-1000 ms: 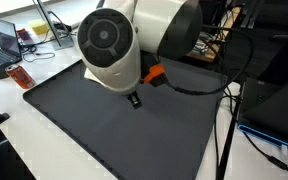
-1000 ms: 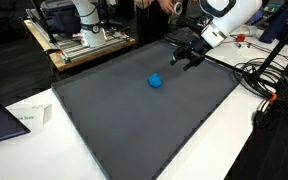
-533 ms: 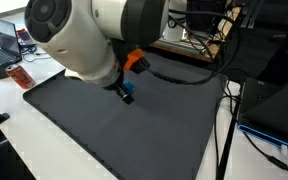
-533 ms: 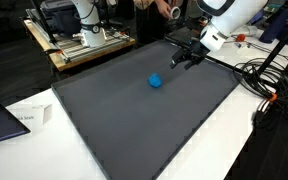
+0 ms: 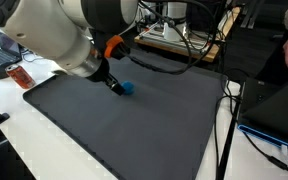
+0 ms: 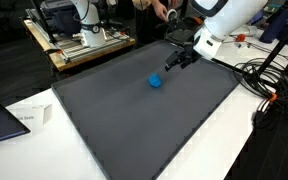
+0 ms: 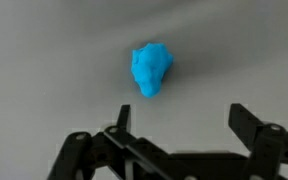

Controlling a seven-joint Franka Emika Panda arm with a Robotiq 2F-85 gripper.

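jaws stand apart in the wrist view, with both fingers (image 7: 242, 120) visible at the lower edge of the frame and nothing clamped between them. blue lump (image 7: 151, 70) lies beyond the fingertips, left of the centre line of the gap, and is not touched. lump form: small, crumpled, bright blue; material cannot be told.

dark grey mat (image 6: 134, 125) lies directly beneath the lump and carries it. white worktop (image 6: 29, 150) bears the mat. nothing else on the mat lies near the lump.

arm (image 6: 224, 20) reaches in from beyond the lump, with the jaws angled down towards it, near it and raised off the mat. in an exterior view where the arm body (image 5: 54, 35) fills the upper part of the frame, the jaws appear just beside the lump; contact cannot be confirmed from that angle.

items well apart from the lump:
- red can (image 5: 21, 77), on the worktop, off the mat.
- laptop (image 5: 6, 42), further from the lump than the red item.
- sheet of paper (image 6: 29, 117), on the worktop past the mat edge.
- cable bundle (image 6: 269, 85), past the opposite mat edge.
- wooden cart (image 6: 84, 48), beyond the far mat edge.
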